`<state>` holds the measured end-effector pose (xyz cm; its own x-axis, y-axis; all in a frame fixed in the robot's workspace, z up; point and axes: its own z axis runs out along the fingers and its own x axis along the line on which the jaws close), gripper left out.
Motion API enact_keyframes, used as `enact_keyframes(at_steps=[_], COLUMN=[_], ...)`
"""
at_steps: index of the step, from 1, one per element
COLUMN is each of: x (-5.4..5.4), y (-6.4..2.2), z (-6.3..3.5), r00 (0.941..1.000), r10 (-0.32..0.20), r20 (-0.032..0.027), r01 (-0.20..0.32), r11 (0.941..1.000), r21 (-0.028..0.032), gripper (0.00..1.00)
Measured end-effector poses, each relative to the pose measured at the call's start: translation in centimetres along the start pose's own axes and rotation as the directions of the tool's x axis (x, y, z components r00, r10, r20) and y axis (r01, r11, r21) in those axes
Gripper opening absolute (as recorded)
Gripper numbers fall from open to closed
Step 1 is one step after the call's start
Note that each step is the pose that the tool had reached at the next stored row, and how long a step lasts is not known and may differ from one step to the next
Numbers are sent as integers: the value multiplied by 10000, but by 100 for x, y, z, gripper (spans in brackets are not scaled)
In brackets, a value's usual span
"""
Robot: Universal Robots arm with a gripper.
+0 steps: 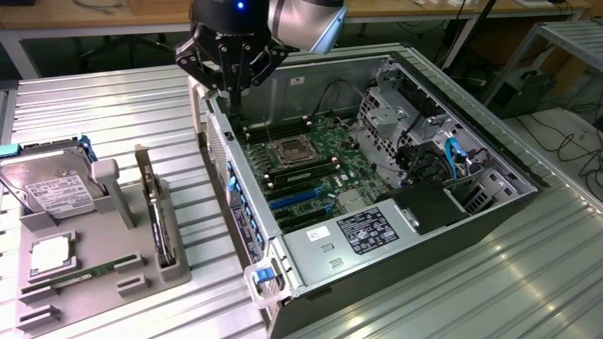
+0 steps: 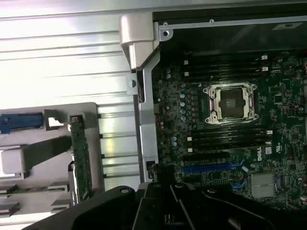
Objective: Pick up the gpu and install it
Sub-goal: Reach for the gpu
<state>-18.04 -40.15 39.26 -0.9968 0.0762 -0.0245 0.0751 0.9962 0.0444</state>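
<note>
The gpu [image 1: 157, 212] stands on edge in a slot of the grey parts holder [image 1: 104, 233] at the exterior view's left, its silver bracket pointing up. In the wrist view the gpu [image 2: 80, 158] shows as a thin green strip in the same holder [image 2: 91, 115]. My gripper [image 1: 234, 86] hangs shut and holds nothing, above the open computer case's [image 1: 377, 176] far left corner, well apart from the gpu. The motherboard [image 1: 311, 166] lies exposed inside the case, with blue expansion slots [image 1: 296, 199] [image 2: 211, 167] and an open processor socket [image 2: 231, 103].
A silver hard drive [image 1: 47, 187] with a white label leans in the holder. A narrow green memory stick [image 1: 85, 272] and a processor chip [image 1: 49, 254] lie in its front pockets. The silver power supply lies along the case's near side, and drive cages [image 1: 405, 113] fill the right side. A ribbed metal table [image 1: 113, 106] carries everything.
</note>
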Motion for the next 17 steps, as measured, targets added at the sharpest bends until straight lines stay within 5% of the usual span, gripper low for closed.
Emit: enact_keyframes(at_steps=[17], x=[83], y=[-23], z=[-1], r00=[10000], r10=[0], r20=[0], r01=[0], r11=[10000], r21=[0], gripper=[11])
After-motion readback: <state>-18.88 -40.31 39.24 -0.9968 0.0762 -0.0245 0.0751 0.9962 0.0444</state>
